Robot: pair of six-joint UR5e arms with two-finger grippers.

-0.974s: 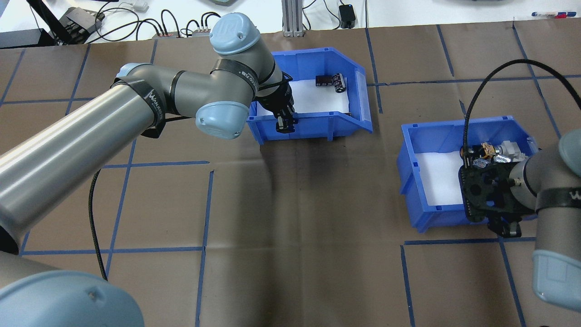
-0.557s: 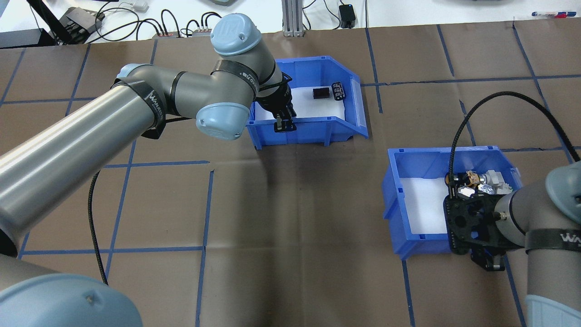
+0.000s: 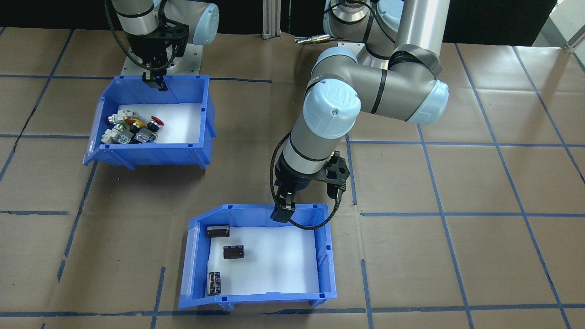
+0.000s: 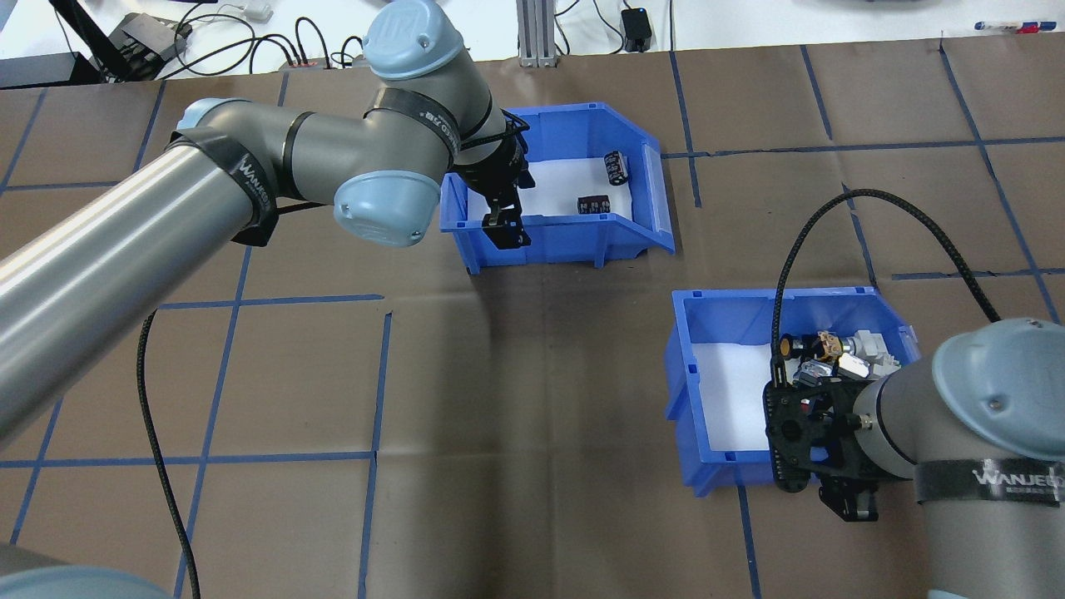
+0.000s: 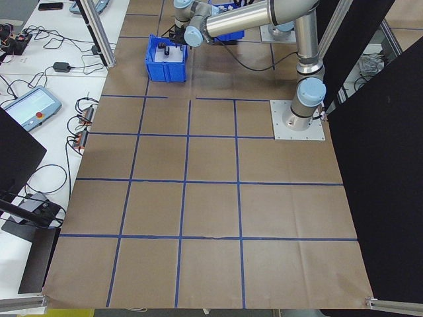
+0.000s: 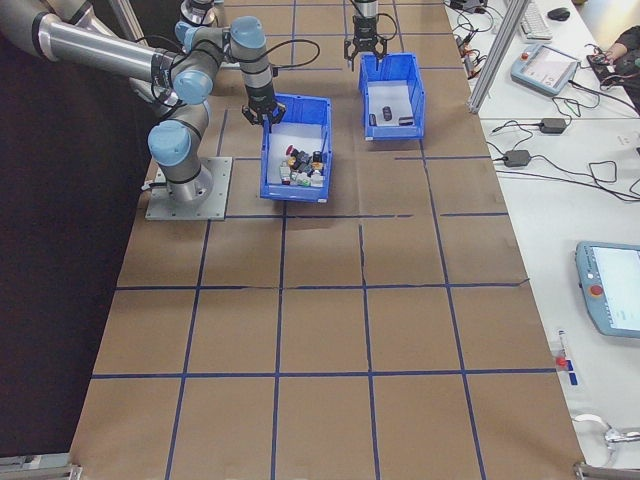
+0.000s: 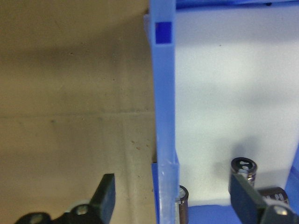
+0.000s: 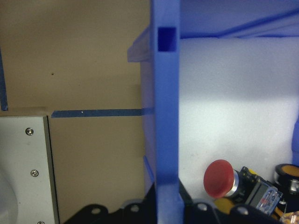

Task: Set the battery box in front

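From the left, the left pincer (image 4: 505,226) stands open astride the robot-side long wall of the blue plastic open-top battery box (image 4: 566,237), one finger (image 7: 106,196) outside and the other inside, neither touching. The box rests on the brown papered surface (image 4: 499,399), its long axis crosswise, its sloped cut-away end towards the robot's right, and its dark cylindrical cells (image 3: 233,252) loose on the white liner. It lies beyond the second blue bin (image 4: 676,374) of push-button switches (the right pincer (image 3: 159,83) seems clamped on that wall). Straight up looks the clean way out.
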